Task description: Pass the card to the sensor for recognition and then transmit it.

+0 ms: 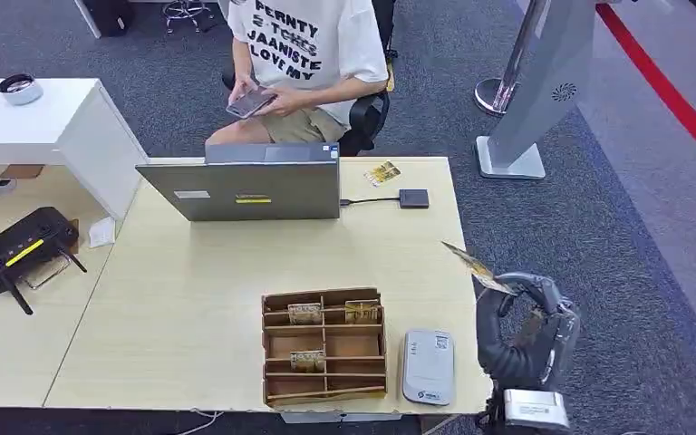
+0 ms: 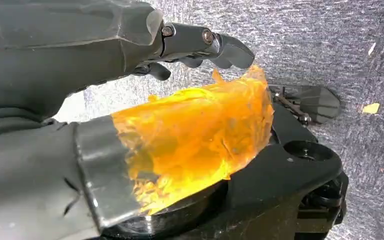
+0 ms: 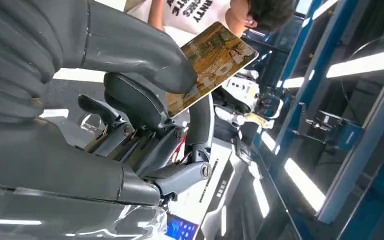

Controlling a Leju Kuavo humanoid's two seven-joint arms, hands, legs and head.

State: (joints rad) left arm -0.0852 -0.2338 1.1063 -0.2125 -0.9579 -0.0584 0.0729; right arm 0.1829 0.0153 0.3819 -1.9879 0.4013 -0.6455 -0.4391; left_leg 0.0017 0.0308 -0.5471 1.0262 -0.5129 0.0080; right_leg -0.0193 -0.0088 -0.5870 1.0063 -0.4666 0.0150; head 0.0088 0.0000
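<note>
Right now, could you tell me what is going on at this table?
The robot's right hand pinches a card at the table's right edge, raised to the right of the grey sensor beside the wooden card box. The left hand hangs over the carpet, holding nothing. A seated person behind the laptop looks at a phone.

Gold-brown printed card (image 3: 211,65), grey sensor (image 1: 429,365)

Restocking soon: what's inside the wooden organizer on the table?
The wooden organizer holds three cards: two in its far row, one in a middle compartment. Other compartments look empty; the dividers may hide more.
</note>
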